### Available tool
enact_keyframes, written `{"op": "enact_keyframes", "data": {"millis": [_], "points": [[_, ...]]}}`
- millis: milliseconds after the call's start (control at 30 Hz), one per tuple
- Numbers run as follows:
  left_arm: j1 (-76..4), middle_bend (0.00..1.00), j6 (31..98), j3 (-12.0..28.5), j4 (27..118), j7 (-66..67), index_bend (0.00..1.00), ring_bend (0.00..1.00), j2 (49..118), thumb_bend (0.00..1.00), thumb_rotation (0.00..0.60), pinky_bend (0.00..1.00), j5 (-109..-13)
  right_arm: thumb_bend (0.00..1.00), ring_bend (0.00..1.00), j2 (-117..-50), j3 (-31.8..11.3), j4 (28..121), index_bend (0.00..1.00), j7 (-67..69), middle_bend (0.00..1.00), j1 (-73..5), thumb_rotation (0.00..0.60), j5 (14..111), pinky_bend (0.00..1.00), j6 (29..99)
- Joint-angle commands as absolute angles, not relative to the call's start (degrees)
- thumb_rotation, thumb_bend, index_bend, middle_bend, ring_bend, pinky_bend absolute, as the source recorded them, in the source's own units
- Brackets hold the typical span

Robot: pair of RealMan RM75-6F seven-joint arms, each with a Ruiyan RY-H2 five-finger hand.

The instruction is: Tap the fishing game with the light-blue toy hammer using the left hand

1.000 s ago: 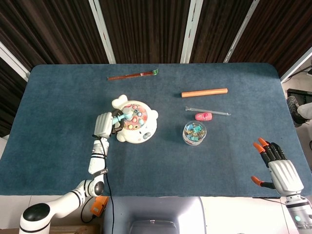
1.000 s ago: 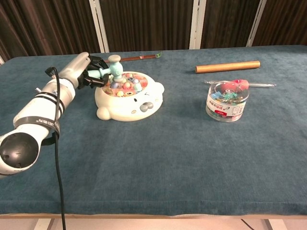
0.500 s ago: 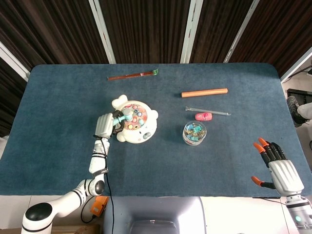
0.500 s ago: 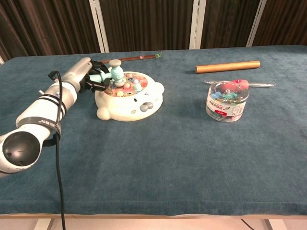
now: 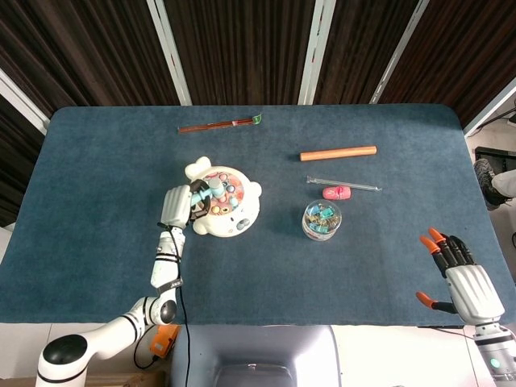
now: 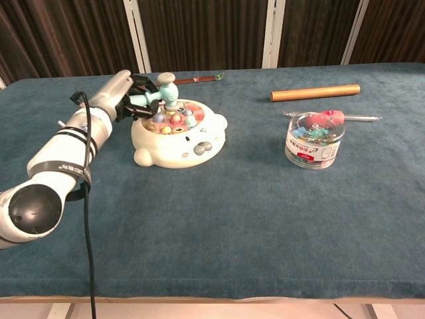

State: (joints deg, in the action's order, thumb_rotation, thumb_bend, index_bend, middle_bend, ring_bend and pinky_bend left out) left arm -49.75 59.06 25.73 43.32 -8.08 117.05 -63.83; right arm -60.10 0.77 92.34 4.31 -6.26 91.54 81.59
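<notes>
My left hand (image 6: pixel 126 100) grips the handle of the light-blue toy hammer (image 6: pixel 159 92), fingers wrapped around it, at the left edge of the fishing game (image 6: pixel 177 133). The hammer head hangs just above the game's round top, slightly clear of it as far as I can tell. So the grasp is done; the tap itself looks unfinished. My right hand (image 5: pixel 463 278) rests spread and empty, well apart.

Lighting: even, bright, diffuse overhead; soft short shadows under objects right of the left hand (image 5: pixel 176 206). Backdrop beyond it dark. Glare: faint sheen on the plastic jar (image 6: pixel 315 139). Focus: both views sharp, no motion blur. Distortion: mild bowing of table edges (image 5: pixel 242 108).
</notes>
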Motion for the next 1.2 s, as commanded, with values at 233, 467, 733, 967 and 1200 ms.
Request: {"op": "enact_keyframes", "data": {"millis": [233, 467, 733, 967, 1200], "points": [[-50.22, 0.94, 58.67, 25.01, 42.01, -7.60, 0.73, 1.00, 118.49, 0.87, 0.600, 1.00, -63.99, 0.31, 0.00, -59.88, 0.83, 92.16, 0.00, 4.88, 0.00, -6.16, 0.600, 91.79, 0.00, 81.84], [-50.23, 0.94, 57.07, 24.62, 40.30, -6.98, 0.73, 1.00, 119.13, 0.87, 0.600, 1.00, -63.36, 0.30, 0.00, -59.85, 0.84, 92.00, 0.00, 5.09, 0.00, -6.08, 0.600, 91.95, 0.00, 82.04], [-50.28, 0.94, 57.55, 24.69, 41.12, -7.77, 0.74, 1.00, 118.77, 0.87, 0.600, 1.00, -63.94, 0.31, 0.00, -59.93, 0.78, 91.89, 0.00, 4.99, 0.00, -6.06, 0.600, 91.91, 0.00, 82.08], [-48.71, 0.94, 60.67, 24.51, 47.99, -7.56, 0.74, 1.00, 115.66, 0.87, 0.600, 1.00, -65.25, 0.31, 0.00, -60.14, 0.95, 91.93, 0.00, 4.54, 0.00, -6.29, 0.600, 92.02, 0.00, 81.49], [-43.02, 0.94, 60.71, 21.77, 60.78, -6.49, 0.74, 1.00, 108.53, 0.87, 0.600, 1.00, -64.62, 0.31, 0.00, -60.29, 1.10, 92.07, 0.00, 4.07, 0.00, -6.27, 0.600, 92.25, 0.00, 81.49]]}}
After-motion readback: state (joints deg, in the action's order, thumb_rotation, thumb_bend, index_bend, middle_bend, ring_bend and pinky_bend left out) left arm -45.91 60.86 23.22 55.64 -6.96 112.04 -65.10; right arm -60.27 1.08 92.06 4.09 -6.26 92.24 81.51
